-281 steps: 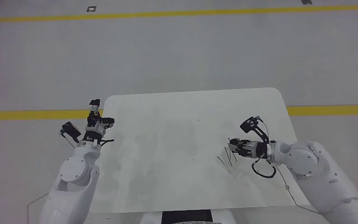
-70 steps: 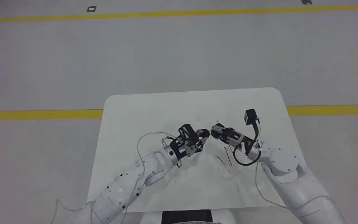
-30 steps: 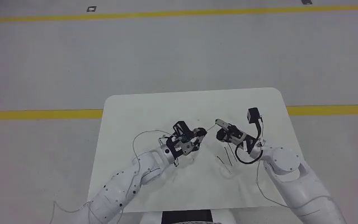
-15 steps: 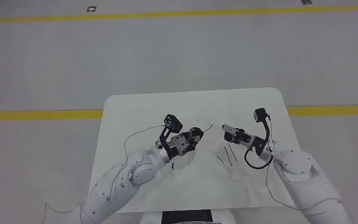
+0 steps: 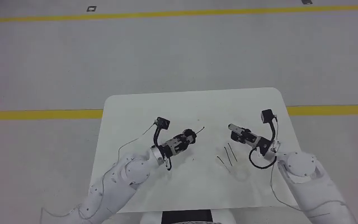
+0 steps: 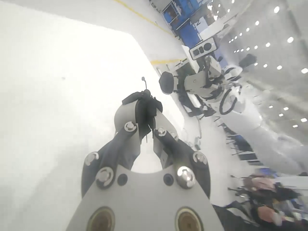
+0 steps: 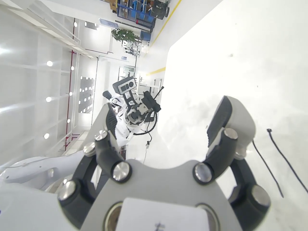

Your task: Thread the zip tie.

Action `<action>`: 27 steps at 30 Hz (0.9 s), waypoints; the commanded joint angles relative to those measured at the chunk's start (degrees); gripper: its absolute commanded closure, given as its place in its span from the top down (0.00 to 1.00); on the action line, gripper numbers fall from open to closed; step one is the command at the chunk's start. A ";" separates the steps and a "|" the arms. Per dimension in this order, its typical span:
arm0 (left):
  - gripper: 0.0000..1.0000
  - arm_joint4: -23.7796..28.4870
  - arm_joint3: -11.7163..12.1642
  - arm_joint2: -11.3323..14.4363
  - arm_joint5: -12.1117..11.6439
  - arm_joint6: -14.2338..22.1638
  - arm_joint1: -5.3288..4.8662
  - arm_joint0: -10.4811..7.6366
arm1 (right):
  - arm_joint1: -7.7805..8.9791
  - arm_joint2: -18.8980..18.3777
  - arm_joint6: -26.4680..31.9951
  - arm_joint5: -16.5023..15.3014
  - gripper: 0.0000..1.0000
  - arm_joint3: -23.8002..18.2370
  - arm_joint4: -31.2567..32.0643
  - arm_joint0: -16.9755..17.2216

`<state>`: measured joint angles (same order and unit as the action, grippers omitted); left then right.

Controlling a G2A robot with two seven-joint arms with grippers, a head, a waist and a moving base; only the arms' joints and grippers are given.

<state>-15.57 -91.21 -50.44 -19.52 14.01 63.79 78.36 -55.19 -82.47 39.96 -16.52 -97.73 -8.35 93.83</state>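
My left gripper (image 5: 189, 137) is shut on a black zip tie (image 5: 198, 131) a little left of the table's middle. In the left wrist view the zip tie (image 6: 145, 90) pokes out past the closed fingertips of the left gripper (image 6: 145, 103), its small head at the far end. My right gripper (image 5: 232, 129) hovers open to the right of it, apart from the tie. In the right wrist view the right gripper (image 7: 166, 115) holds nothing between its fingers, and the left gripper (image 7: 149, 104) with the tie shows farther off.
Several loose black zip ties (image 5: 227, 155) lie on the white table (image 5: 140, 109) just below the right gripper; two of them (image 7: 276, 152) show beside its finger. A small dark speck (image 5: 196, 119) marks the tabletop behind the grippers.
One second ago the tie pointed from the left gripper toward the open right one near the middle. Since then the right gripper has drawn back right; the left has pulled back left with the tie.
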 commanded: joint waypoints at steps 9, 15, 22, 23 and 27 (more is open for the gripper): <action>0.00 17.75 -0.95 -2.28 0.04 7.53 -0.36 0.89 | -0.02 0.76 8.75 -2.97 1.00 -0.72 -1.11 -1.07; 0.00 27.41 -1.14 -3.37 0.04 13.40 -0.26 1.47 | -0.67 1.22 14.67 -2.97 1.00 0.35 -7.71 -2.43; 0.00 27.04 -1.11 -3.72 0.04 14.60 -0.29 1.16 | -0.67 1.22 14.67 -2.97 1.00 0.35 -7.71 -2.43; 0.00 27.04 -1.11 -3.72 0.04 14.60 -0.29 1.16 | -0.67 1.22 14.67 -2.97 1.00 0.35 -7.71 -2.43; 0.00 27.96 -0.96 -3.16 1.47 14.87 -0.19 1.31 | -0.77 1.83 14.06 -2.97 1.00 1.24 -7.60 -2.55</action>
<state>11.43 -92.26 -53.90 -18.90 28.53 63.55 79.59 -55.90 -81.03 54.18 -19.45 -97.10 -16.06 91.39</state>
